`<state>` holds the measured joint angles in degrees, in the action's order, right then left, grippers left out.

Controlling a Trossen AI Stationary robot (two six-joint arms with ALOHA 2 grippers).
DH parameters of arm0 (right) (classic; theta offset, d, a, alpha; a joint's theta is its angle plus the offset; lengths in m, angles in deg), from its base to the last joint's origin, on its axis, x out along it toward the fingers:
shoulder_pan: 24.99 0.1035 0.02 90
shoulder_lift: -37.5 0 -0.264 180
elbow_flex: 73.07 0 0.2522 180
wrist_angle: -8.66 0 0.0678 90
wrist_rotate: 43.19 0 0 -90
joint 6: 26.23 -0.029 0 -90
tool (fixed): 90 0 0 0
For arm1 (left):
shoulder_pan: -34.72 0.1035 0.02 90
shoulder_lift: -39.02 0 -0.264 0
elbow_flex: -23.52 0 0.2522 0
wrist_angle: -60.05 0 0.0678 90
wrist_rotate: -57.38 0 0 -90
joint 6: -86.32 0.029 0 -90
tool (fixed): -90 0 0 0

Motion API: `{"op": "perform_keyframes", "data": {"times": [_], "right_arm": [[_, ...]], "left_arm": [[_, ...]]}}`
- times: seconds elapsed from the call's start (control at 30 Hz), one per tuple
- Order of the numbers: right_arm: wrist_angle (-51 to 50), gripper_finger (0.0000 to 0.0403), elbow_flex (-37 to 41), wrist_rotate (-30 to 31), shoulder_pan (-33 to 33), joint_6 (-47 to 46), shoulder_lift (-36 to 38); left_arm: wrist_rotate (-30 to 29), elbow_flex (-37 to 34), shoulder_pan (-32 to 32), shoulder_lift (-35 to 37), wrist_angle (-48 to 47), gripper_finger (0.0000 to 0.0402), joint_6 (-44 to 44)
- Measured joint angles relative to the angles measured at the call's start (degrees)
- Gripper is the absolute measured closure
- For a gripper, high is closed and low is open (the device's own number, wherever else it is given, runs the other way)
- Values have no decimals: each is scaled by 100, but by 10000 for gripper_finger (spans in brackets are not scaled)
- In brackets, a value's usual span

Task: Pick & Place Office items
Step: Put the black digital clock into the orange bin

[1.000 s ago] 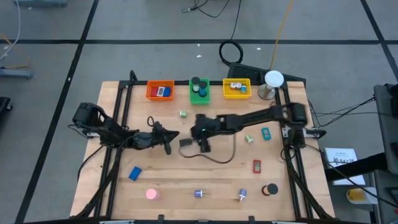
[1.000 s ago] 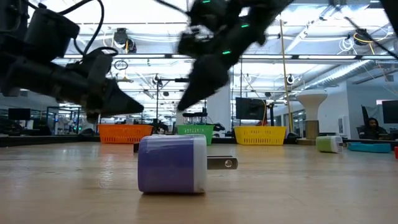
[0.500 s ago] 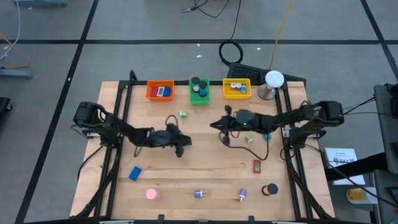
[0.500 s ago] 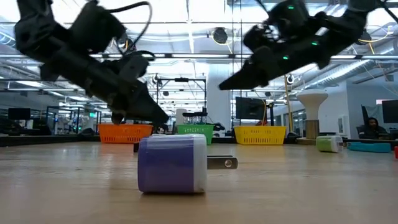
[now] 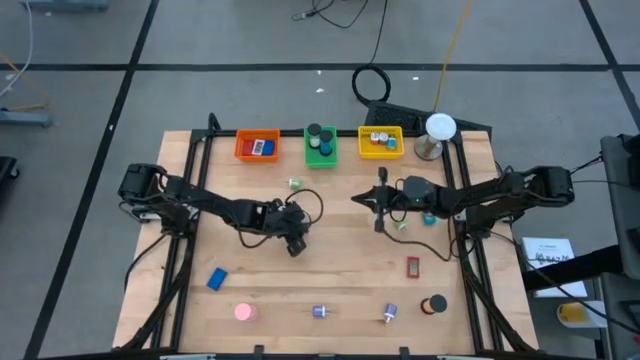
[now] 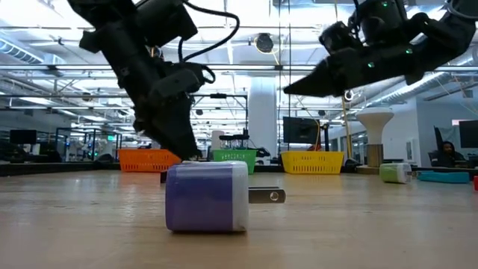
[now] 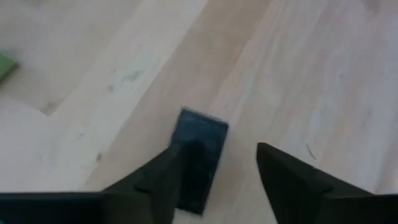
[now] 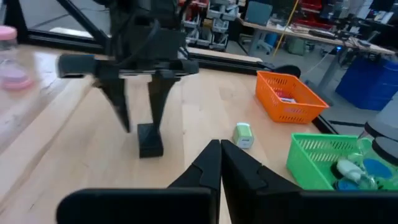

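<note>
Left gripper (image 5: 294, 243) hangs low over the middle of the wooden surface (image 5: 260, 290), fingers spread either side of a small black block (image 7: 198, 158) that lies flat on the wood; one finger (image 7: 163, 180) looks to touch its edge. Right gripper (image 5: 380, 213) hovers nearby, above the surface, fingers pressed together and empty. A purple plug adapter (image 6: 208, 196) lies on the near edge; the orange bin (image 5: 258, 146) stands at the back.
</note>
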<state>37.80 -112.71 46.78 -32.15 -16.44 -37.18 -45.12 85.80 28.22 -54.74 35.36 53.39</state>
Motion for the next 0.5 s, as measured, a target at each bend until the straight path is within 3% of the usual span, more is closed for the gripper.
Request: {"op": "perform_keyframes", "data": {"times": [0.27,0.5], "right_arm": [[-106,399,42,10,0,15,-4],[-75,399,42,3,0,31,-3]], "left_arm": [[222,55,53,-1,-257,119,195],[288,57,149,-1,-213,114,299]]}}
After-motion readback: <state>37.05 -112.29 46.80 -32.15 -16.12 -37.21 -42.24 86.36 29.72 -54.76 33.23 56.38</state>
